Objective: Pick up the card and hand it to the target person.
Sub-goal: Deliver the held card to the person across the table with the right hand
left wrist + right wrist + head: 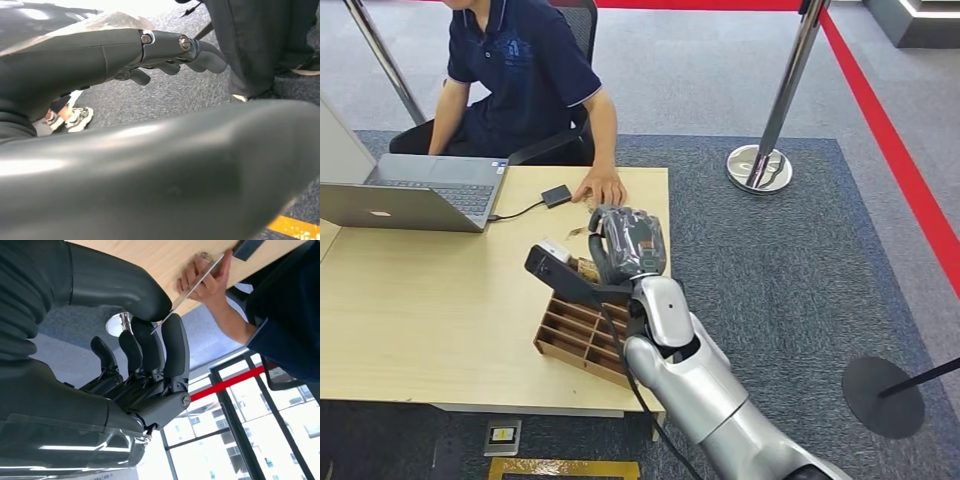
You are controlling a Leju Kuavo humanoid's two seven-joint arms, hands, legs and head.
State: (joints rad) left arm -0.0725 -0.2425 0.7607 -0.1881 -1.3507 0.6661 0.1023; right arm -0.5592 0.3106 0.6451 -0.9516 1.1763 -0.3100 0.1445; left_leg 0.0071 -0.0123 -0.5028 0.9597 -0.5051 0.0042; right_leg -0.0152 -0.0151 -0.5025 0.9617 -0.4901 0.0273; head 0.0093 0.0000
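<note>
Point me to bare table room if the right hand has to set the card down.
Widest bare patch: table between laptop and wooden organizer. Crowded at the far right corner: right hand pinching the card, the person's hand, a small black device.

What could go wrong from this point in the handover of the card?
1. The right hand pinches the card only at its edge between thumb and a finger; it may slip before the person's hand has it firmly.
2. The person's hand does not touch the card yet; if the robot does not release when it is taken, the thin card could bend.
3. The right arm hangs over the wooden organizer, so withdrawing low could knock it.
</note>
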